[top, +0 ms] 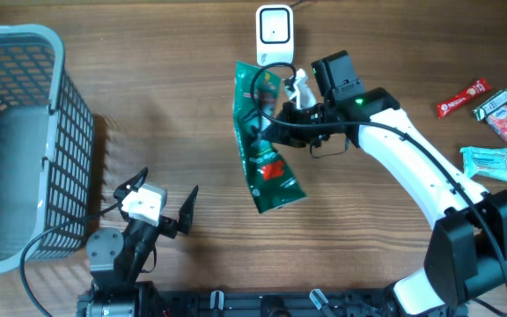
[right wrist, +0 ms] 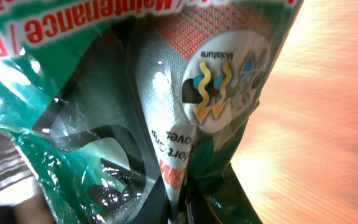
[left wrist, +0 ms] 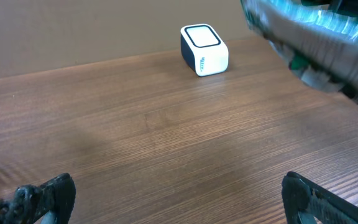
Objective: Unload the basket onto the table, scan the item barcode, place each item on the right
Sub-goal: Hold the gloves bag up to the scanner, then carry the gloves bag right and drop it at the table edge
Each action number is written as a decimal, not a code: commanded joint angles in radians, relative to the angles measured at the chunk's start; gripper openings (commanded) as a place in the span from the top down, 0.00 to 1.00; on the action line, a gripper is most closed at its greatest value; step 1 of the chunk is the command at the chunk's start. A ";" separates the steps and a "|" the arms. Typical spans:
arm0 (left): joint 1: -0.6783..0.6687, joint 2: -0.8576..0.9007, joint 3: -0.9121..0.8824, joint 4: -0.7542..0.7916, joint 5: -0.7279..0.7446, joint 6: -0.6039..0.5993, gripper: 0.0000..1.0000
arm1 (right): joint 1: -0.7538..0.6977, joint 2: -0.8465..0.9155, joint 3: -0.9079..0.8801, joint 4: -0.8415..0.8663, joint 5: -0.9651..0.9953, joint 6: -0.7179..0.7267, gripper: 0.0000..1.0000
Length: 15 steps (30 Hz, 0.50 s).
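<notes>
Green packet (top: 267,167) up off table (top: 148,97), nipped around mid-length by right gripper (top: 275,123). Fingers clenched tight on the foil. Lying lengthwise in overhead view, upper end toward scanner (top: 274,26), lower end toward near side of table, slightly tilted. Upper end just beside scanner from above; touching or not, cannot tell.

Right wrist view: packet (right wrist: 216,81) filling nearly whole frame, crumpled and shiny, red and white print, round badge with yellow wavy lines. Fold of foil pinched at right gripper (right wrist: 179,202) at bottom of frame. Bare wood at right edge.

Scanner: small white box with dark-rimmed top face, sitting at far side of table, cable running off the back.

Left gripper (top: 165,187) raised at near-left of table, near basket (top: 60,53). Fingers released, spread wide, nothing between. Left wrist view: left gripper (left wrist: 179,205) with one dark finger in each bottom corner, bare wood between, scanner (left wrist: 204,50) ahead, blurred packet (left wrist: 316,43) top right.

Basket: grey-blue mesh, at left edge of table.

Far right, well apart from packet: red bar (top: 463,97), small red-and-white pack (top: 500,113), light blue sachet (top: 487,163), all flat on table.
</notes>
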 commanded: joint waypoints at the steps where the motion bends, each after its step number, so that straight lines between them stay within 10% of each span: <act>1: 0.002 -0.002 -0.005 0.002 0.012 -0.008 0.00 | -0.006 0.000 0.092 -0.033 0.441 -0.114 0.95; 15: 0.002 -0.002 -0.005 0.002 0.012 -0.008 0.00 | -0.062 0.606 0.883 -0.290 0.630 -0.132 0.95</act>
